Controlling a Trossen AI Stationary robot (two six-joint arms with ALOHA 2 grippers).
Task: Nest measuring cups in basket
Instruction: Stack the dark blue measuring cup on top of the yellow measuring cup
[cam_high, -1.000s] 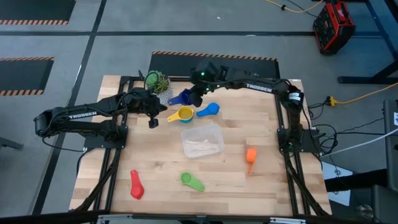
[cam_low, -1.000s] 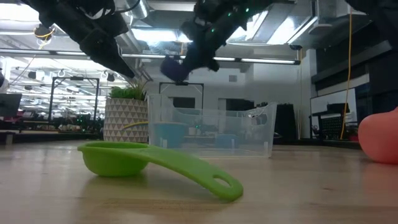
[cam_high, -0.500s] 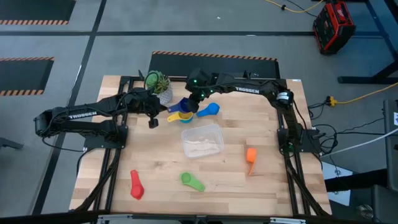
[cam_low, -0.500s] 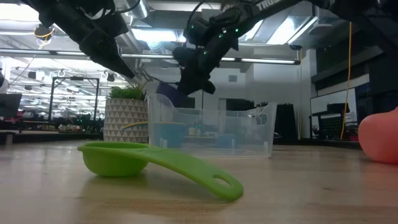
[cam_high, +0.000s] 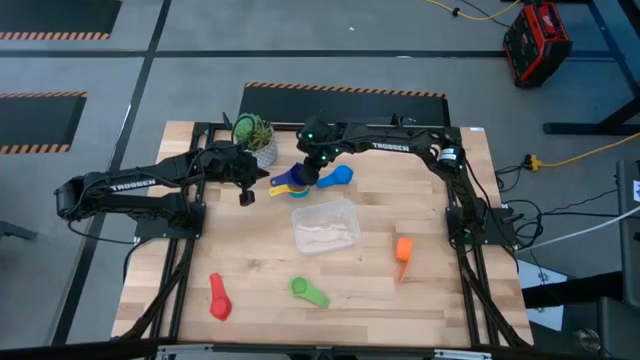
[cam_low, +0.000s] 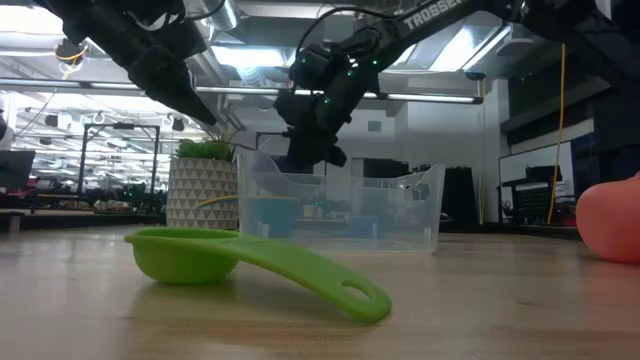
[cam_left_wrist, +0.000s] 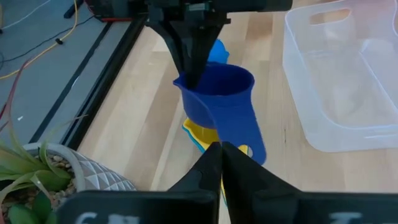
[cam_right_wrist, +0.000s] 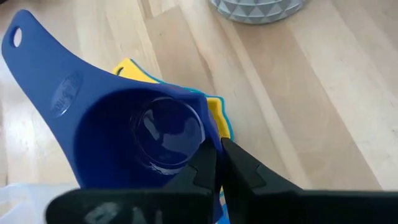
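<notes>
My right gripper (cam_high: 311, 164) is shut on a dark blue measuring cup (cam_left_wrist: 221, 102). It holds the cup low over a yellow cup (cam_left_wrist: 200, 132) that sits in a light blue one (cam_low: 270, 215), just beyond the clear basket (cam_high: 325, 227). Whether the dark blue cup rests in the yellow one, I cannot tell. My left gripper (cam_left_wrist: 222, 150) is shut with nothing in it and hangs in the air left of that stack. Another blue cup (cam_high: 338, 177) lies right of the stack. Orange (cam_high: 403, 250), green (cam_high: 307, 291) and red (cam_high: 219, 297) cups lie nearer the front. My right gripper pinches the dark blue cup's rim (cam_right_wrist: 202, 140) on the side opposite the handle, one finger inside the bowl and one outside. The fingers (cam_left_wrist: 189, 68) come slanting down from the far right. The cup stays mouth up, and its handle (cam_right_wrist: 37, 56) points toward the left arm.
A potted green plant (cam_high: 255, 134) in a white patterned pot stands at the far left of the table, close behind the stack. Bare wood lies left of the basket and along the near edge between the loose cups.
My right gripper has come down and a little toward the near edge with the dark blue cup. It has dropped from above the basket's rim height onto the place of the yellow cup. The cup stays mouth up.
</notes>
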